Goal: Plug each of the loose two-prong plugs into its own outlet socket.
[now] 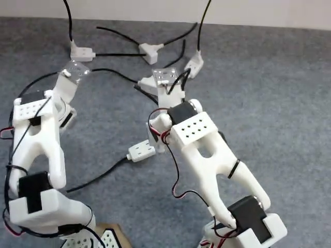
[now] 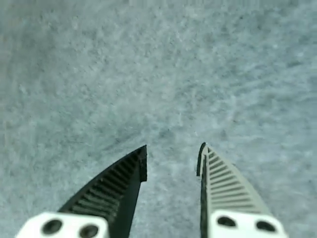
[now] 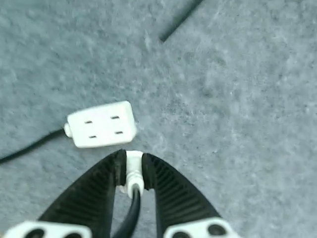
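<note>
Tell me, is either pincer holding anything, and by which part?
The right pincer grips a white plug by its cord end; the left pincer, open, holds nothing.

A mottled grey, felt-like fabric surface [image 1: 289, 129] covers the table, its fine fuzzy weave plain in the close wrist views. Along the far edge of the high view runs a smooth, pale cream strip [image 1: 258, 10]; whether it is wall or bare tabletop cannot be told. At the near edge lies a small tan-brown flat patch [image 1: 116, 228], wood or cardboard. Light is soft and even, with faint, blurred shadows.
</note>
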Controlling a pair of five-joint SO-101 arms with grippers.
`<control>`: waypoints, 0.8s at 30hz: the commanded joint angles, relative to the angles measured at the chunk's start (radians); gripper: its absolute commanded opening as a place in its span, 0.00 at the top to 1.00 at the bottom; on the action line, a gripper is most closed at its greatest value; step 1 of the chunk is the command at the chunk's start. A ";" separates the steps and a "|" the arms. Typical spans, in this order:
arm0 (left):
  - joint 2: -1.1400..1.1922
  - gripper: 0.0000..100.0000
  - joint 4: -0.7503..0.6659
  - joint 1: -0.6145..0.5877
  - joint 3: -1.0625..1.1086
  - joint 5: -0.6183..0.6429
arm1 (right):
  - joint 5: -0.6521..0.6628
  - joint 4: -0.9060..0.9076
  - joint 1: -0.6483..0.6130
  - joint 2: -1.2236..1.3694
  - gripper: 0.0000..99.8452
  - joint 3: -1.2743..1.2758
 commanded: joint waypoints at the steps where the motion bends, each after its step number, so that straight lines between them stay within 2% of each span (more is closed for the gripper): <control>1: 0.015 0.82 -0.017 -0.033 -0.081 0.005 | -0.066 -0.013 -0.008 -0.039 0.99 -0.058; 9: 0.033 0.82 -0.026 -0.067 -0.116 0.009 | -0.190 -0.134 -0.033 -0.015 0.99 -0.007; 17: 0.039 0.82 -0.026 -0.120 -0.159 0.005 | -0.049 -0.191 -0.102 0.156 0.99 0.015; 24: 0.041 0.82 -0.025 -0.117 -0.159 0.003 | -0.040 -0.154 -0.094 0.159 0.99 -0.031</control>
